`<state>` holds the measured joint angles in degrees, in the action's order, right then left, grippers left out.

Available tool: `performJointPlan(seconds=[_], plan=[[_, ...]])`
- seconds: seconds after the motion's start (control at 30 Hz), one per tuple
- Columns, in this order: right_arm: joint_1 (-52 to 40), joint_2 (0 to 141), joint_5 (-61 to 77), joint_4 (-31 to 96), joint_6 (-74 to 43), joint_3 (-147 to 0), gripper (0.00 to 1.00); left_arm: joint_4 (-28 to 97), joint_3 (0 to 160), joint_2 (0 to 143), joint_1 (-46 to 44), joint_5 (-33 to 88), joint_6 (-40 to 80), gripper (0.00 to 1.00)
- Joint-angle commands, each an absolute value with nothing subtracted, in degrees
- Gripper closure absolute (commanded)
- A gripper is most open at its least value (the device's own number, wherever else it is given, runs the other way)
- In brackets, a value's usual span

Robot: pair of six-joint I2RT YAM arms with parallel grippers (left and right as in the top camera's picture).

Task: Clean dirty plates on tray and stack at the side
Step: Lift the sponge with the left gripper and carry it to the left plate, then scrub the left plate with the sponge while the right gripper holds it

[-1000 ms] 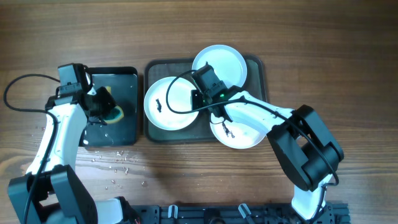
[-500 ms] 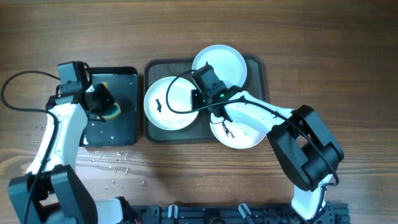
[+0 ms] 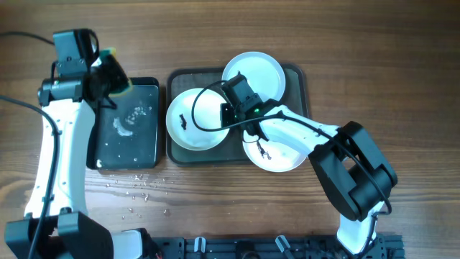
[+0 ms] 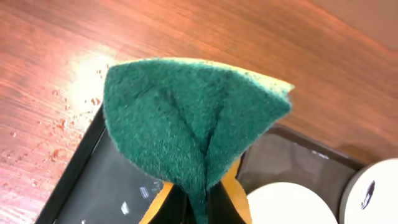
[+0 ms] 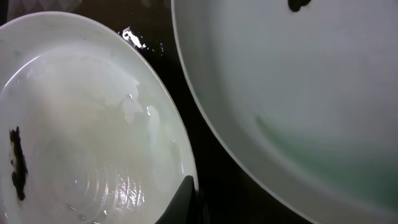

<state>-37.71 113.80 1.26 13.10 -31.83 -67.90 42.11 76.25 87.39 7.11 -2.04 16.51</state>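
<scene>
The dark grey-green tray (image 3: 298,90) holds a white plate (image 3: 188,122) on its left and a pale aqua plate (image 3: 260,72) at the back. A second white plate (image 3: 282,155) with dark smudges overhangs the tray's front right edge. My right gripper (image 3: 228,101) sits between the left white plate and the aqua plate. In the right wrist view its finger (image 5: 189,199) is closed on the rim of the white plate (image 5: 81,124), beside the aqua plate (image 5: 298,93). My left gripper (image 3: 106,72) is shut on a green-and-yellow sponge (image 3: 118,78), (image 4: 193,112), held up over the black tray's far left corner.
The smaller glossy black tray (image 3: 144,147) lies left of the big tray, with water and suds in it. Water droplets dot the wood (image 3: 136,188) in front of it. A black cable loops from my right wrist across the left white plate.
My left gripper lifted the sponge out of the black tray and moved it toward the far edge, leaving suds behind. The right arm and the plates have not moved.
</scene>
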Motion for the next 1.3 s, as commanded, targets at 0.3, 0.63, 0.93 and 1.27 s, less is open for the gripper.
performJointPlan(seconds=[0.3,0.63,0.93,1.27], plan=[[-38.06,114.83,2.11,12.53,-31.64,-67.75,0.96,51.29,77.84,91.88,-8.88,0.19,22.50,0.96],[-38.06,114.83,2.09,12.69,-31.53,-67.75,0.96,51.99,77.78,99.48,-16.34,0.14,27.51,0.96],[-38.06,114.83,2.11,12.69,-31.51,-67.75,0.96,51.66,75.90,103.98,-17.74,-0.80,27.42,0.96],[-38.06,114.83,2.11,12.95,-31.53,-67.75,0.96,46.83,71.22,104.49,-17.10,-4.47,21.21,0.96]])
